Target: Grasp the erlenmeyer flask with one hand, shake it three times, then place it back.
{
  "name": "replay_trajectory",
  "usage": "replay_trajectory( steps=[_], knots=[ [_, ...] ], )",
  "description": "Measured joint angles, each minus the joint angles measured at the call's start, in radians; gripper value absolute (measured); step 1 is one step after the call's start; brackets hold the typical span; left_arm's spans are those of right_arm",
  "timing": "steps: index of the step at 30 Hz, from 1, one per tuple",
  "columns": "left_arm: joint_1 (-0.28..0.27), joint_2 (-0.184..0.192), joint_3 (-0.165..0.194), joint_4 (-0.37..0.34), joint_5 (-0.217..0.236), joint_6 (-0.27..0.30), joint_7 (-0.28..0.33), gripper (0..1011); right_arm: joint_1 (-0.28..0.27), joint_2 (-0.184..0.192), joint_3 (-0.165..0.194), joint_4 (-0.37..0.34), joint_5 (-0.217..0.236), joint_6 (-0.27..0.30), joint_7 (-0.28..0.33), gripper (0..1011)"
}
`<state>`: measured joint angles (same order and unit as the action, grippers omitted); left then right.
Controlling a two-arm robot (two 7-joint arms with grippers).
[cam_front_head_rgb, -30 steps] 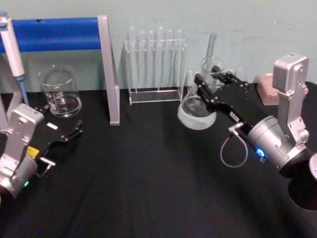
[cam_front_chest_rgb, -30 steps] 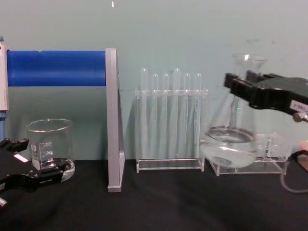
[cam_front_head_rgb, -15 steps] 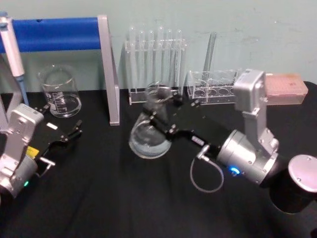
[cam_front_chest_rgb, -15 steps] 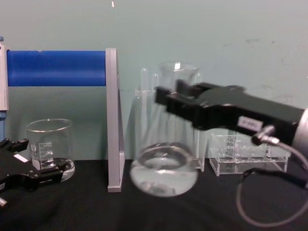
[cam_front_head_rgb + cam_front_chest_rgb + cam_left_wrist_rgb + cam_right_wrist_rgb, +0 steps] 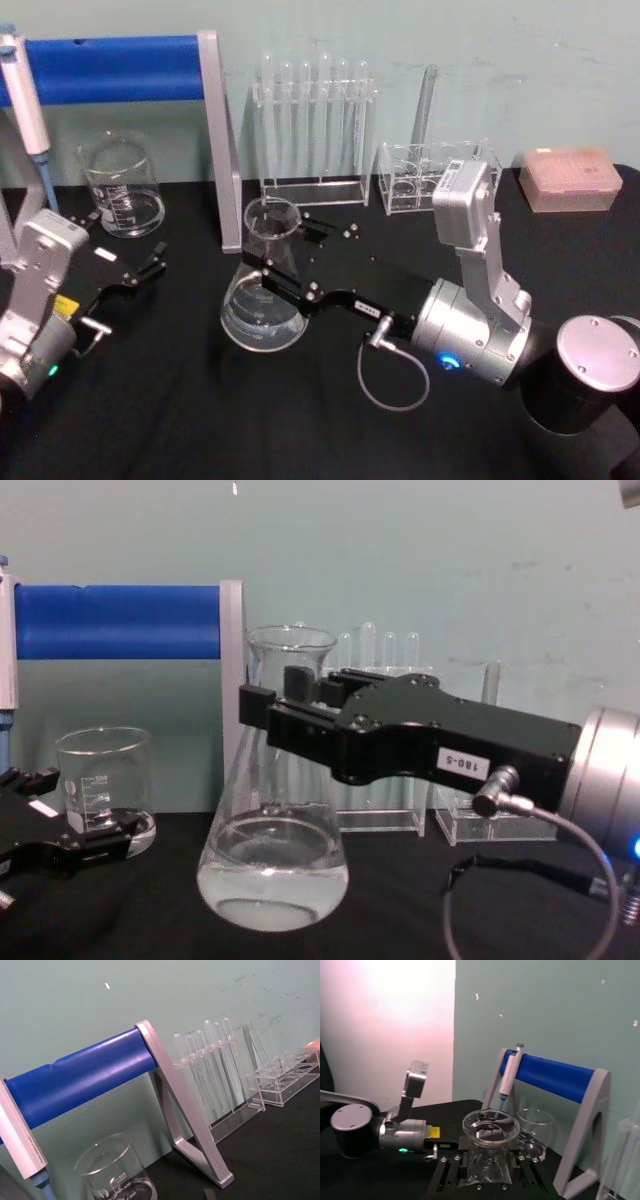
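Note:
The erlenmeyer flask (image 5: 262,305) stands upright at the table's middle left, clear liquid in its wide base. My right gripper (image 5: 281,247) reaches in from the right and is shut on its neck just under the flared rim. In the chest view the flask (image 5: 272,865) is large and central, its base at or just above the black cloth; I cannot tell which. The black right gripper (image 5: 276,702) clamps the neck there. In the right wrist view the flask (image 5: 489,1150) sits between the jaws. My left gripper (image 5: 137,272) rests open at the left with nothing in it.
A beaker (image 5: 122,187) stands at the back left beside a blue-barred stand (image 5: 216,140) with a pipette (image 5: 25,100). A test tube rack (image 5: 316,130), a lower rack (image 5: 425,175) and a pink box (image 5: 570,180) line the back.
My right arm has carried the flask from the back right, near the racks, leftward and forward to the middle left, and lower. The left arm has not moved.

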<state>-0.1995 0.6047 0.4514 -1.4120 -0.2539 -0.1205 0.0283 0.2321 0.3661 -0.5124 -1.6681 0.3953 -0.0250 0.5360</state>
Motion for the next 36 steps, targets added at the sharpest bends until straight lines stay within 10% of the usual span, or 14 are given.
replay_trajectory(
  steps=[7, 23, 36],
  knots=[
    [0.0, 0.0, 0.0, 0.0, 0.0, 0.0, 0.0, 1001, -0.012, 0.0, 0.03, 0.002, 0.0, -0.006, -0.071, 457],
    [0.0, 0.0, 0.0, 0.0, 0.0, 0.0, 0.0, 1001, -0.128, -0.017, 0.252, -0.043, -0.087, 0.008, -0.366, 457],
    [0.0, 0.0, 0.0, 0.0, 0.0, 0.0, 0.0, 1001, -0.204, -0.029, 0.346, -0.104, -0.149, 0.056, -0.477, 457]
  ],
)
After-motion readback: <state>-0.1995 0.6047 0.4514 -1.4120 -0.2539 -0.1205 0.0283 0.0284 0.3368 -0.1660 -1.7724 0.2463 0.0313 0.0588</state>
